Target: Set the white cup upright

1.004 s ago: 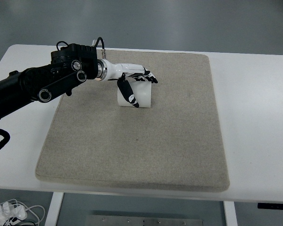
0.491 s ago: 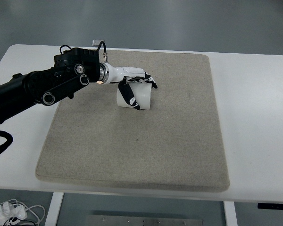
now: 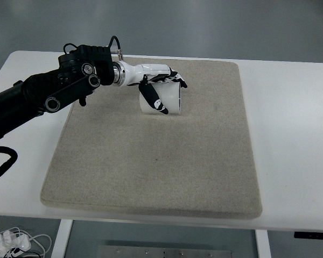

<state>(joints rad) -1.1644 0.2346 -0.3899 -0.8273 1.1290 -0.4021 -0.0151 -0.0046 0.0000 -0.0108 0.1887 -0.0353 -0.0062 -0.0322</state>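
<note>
Over the far middle part of the grey mat (image 3: 151, 161), seen from the head camera, the left hand (image 3: 160, 86) had its fingers wrapped around the white cup (image 3: 168, 100), which sat just beneath its palm, tilted on its side.

One white cup (image 3: 167, 100), in the grasp of the one hand (image 3: 160, 86) in view. One grey mat (image 3: 156, 161) beneath it. One white table (image 3: 290, 134) under all.
</note>
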